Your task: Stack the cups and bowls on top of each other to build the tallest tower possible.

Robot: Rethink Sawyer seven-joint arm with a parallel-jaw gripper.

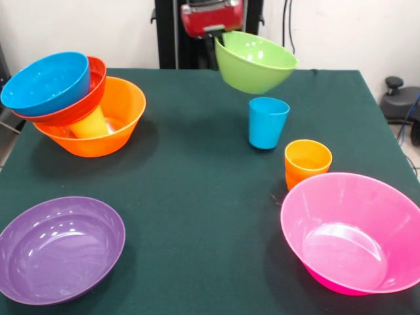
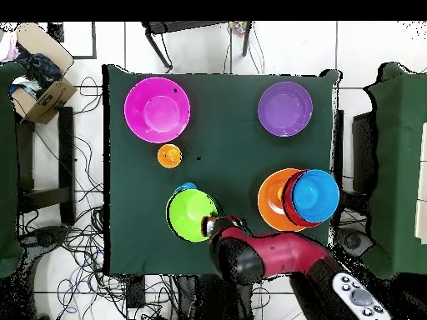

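A: Purple bowl (image 1: 60, 249) and pink bowl (image 1: 352, 243) sit closest in the front view, both upright on the green surface (image 1: 197, 197), well apart.

B: Orange cups (image 1: 307, 163) nested, just beside the pink bowl's far rim. Blue cup (image 1: 268, 122) a bit further back, upright.

A: Tower (image 1: 72, 102)?

B: Big orange bowl at the base, red-orange bowl tilted in it, blue bowl (image 1: 47, 82) tilted on top. Yellow cup (image 1: 90, 123) lies inside the orange bowl, under the red-orange one. Front view only; overhead the upper bowls hide it.

A: Green bowl (image 1: 254, 62)?

B: Off the surface, tilted, above and just behind the blue cup. Overhead it covers nearly all of that cup, only a sliver of blue shows.

A: Claw (image 2: 208, 225)?

B: Clamped on the green bowl's rim, on the robot's side. Front view shows the grip at the bowl's left edge; overhead shows it at the rim.

A: Arm pose?

B: Overhead, the red and black arm (image 2: 275, 254) reaches in from the bottom right, running sideways to the bowl. Front view shows just the red housing at the top edge.
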